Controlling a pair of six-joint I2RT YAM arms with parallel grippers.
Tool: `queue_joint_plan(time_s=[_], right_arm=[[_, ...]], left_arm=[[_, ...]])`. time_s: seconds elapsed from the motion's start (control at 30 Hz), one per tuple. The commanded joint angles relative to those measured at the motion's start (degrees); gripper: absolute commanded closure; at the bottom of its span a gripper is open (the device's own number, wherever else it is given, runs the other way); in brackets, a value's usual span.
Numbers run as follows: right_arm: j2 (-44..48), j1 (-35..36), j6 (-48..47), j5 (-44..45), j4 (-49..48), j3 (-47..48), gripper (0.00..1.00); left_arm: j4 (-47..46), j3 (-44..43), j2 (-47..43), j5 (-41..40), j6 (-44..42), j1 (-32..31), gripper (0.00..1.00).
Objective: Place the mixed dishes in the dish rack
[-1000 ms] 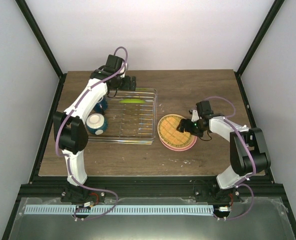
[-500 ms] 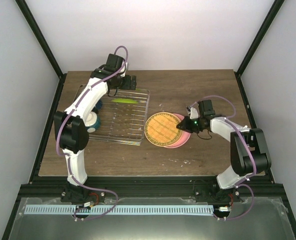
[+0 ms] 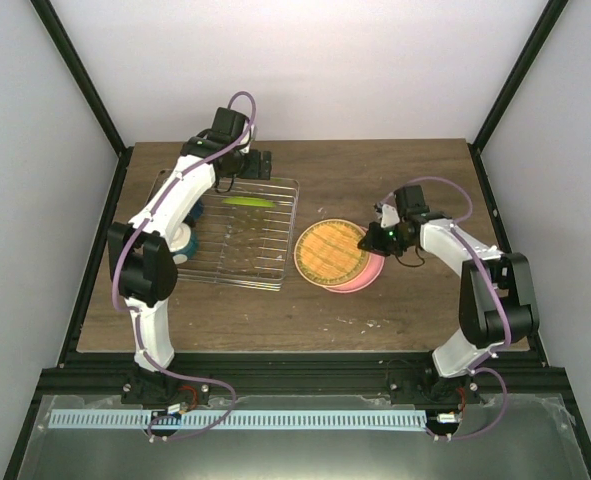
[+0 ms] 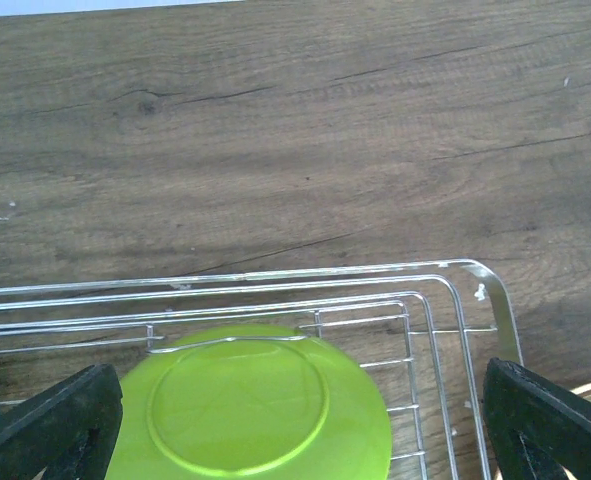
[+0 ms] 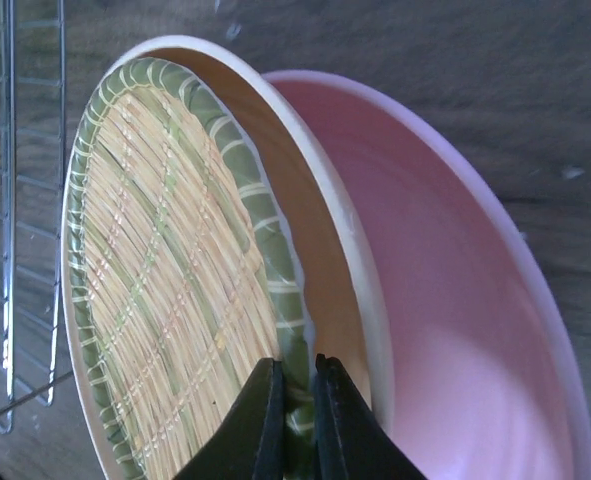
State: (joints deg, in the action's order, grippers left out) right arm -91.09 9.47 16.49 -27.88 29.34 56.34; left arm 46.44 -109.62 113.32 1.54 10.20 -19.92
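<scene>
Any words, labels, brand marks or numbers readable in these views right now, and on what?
None: no view shows any readable text.
The lime-green plate, the cream plate with its woven pattern, the salmon-pink plate and the dish rack carry no print, label or number.

From above, the left arm (image 3: 175, 205) covered most of the bowl (image 3: 182, 245), leaving only a teal sliver. In the left wrist view the lime-green plate (image 4: 250, 410) ran off the bottom edge, and the left gripper (image 4: 295, 430) showed only two dark fingers (image 4: 50, 425) cut by the bottom corners. In the right wrist view the right gripper (image 5: 295, 380) hid the pinched rim of the cream plate (image 5: 175, 280), the salmon-pink plate (image 5: 455, 300) ran off the bottom, and the dish rack (image 5: 15, 200) was blurred and cropped at the left.
</scene>
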Motion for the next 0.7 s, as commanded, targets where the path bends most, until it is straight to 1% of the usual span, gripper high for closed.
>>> queue_joint_plan(time_s=[0.0, 0.2, 0.3, 0.57, 0.67], right_arm=[[-0.26, -2.5, -3.11, 13.92, 8.07, 4.74, 0.99], [1.02, -3.59, -5.56, 17.37, 11.34, 12.46, 0.99], [1.7, -3.59, -7.14, 18.22, 11.16, 15.55, 0.99], [1.1, -3.57, -9.78, 18.02, 11.12, 20.97, 0.99], [1.0, -3.63, -10.92, 17.25, 10.67, 22.73, 0.99]], left_arm=[[1.29, -2.38, 0.67, -4.26, -0.28, 0.08, 0.0], [2.24, -3.34, -0.12, -7.06, 2.24, 2.61, 0.0], [2.26, -3.57, -0.92, -7.72, 2.55, 4.0, 0.0], [3.7, -2.87, -2.38, -11.32, 3.35, 5.75, 0.0], [5.58, -2.85, -2.57, -14.81, 4.93, 6.72, 0.0]])
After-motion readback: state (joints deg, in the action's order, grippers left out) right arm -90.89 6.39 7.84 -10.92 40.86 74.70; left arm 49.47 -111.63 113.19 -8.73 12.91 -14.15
